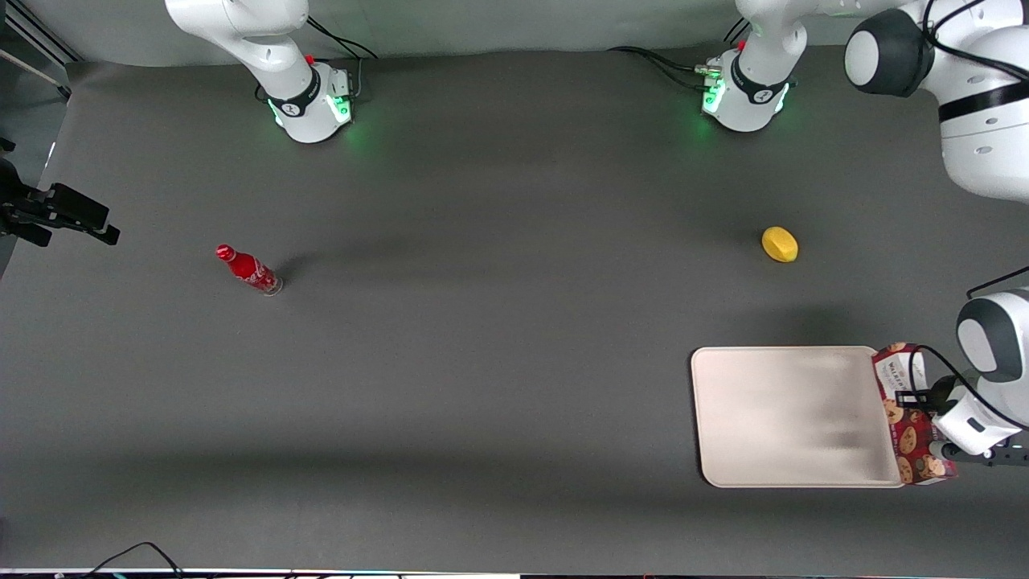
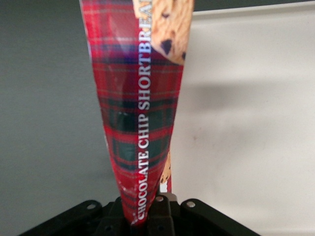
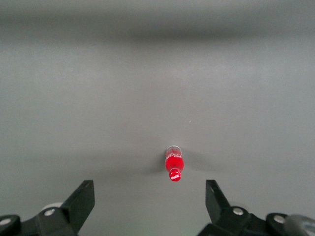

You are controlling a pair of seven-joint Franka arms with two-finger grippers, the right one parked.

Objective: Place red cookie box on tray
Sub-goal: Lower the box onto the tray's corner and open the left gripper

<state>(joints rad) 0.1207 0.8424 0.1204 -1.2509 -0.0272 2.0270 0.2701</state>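
Red tartan fills the wrist view: the box (image 2: 140,108) runs crosswise to our claw (image 2: 147,216), which is clamped on its long thin side, nearer the label end. In the front view the claw (image 1: 924,400) holds the box (image 1: 912,418) just past the tray's (image 1: 792,474) three o'clock edge, at the working arm's end of the desk (image 1: 482,362). We cannot tell whether the box is lifted clear of the desk or touching it. It lies alongside the tray's short rim, its white label end farther from the front camera.

We judge the pinch on the thin side holds the long carton crosswise to the claw, so it can be carried sideways and laid flat. The tray is bare and much larger than the box, so there is room to set it anywhere inside the rim. The next move, as we read it, is a shift toward nine o'clock over the rim, then lowering.

A lemon (image 1: 780,244) sits at the tray's twelve o'clock, well apart. A bottle (image 1: 249,270) stands toward the parked arm's end.
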